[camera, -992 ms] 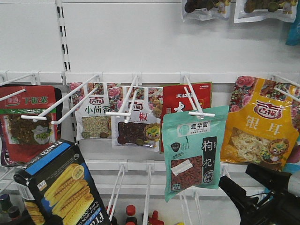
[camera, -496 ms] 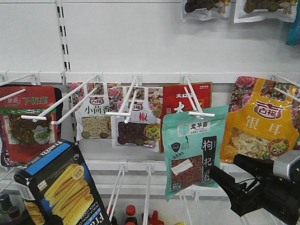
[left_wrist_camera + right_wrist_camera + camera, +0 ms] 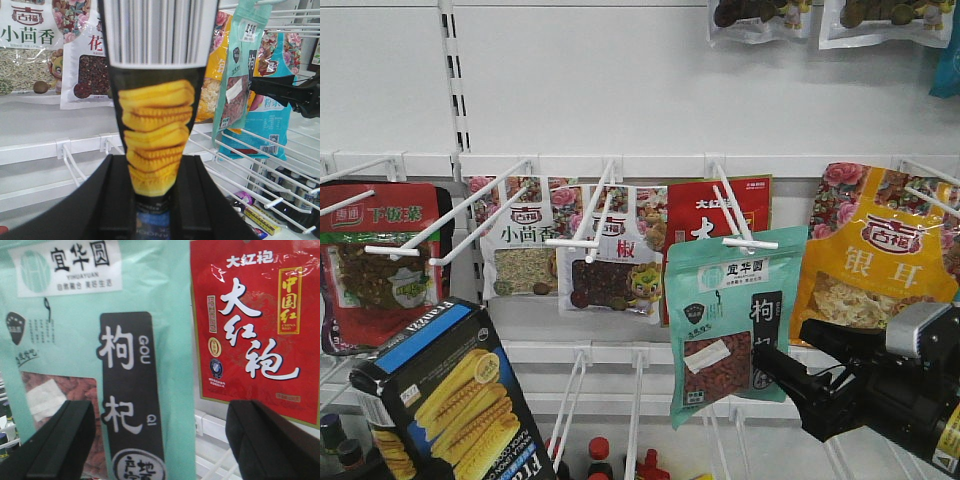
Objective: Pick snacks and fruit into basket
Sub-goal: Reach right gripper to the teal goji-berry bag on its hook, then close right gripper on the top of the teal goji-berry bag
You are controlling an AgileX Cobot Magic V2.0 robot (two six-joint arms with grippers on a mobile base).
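Hanging from a white wire hook [image 3: 750, 243], far centre, the glossy flat teal pouch [image 3: 730, 325] is showing red berries through its window. The right gripper [image 3: 785, 352] is hovering at its lower right edge, jaws spread. Near left, the left gripper [image 3: 155, 200] is pinching the stiff corn-printed carton [image 3: 450, 400]. White slotted wall panels [image 3: 620, 80] are standing behind them all.
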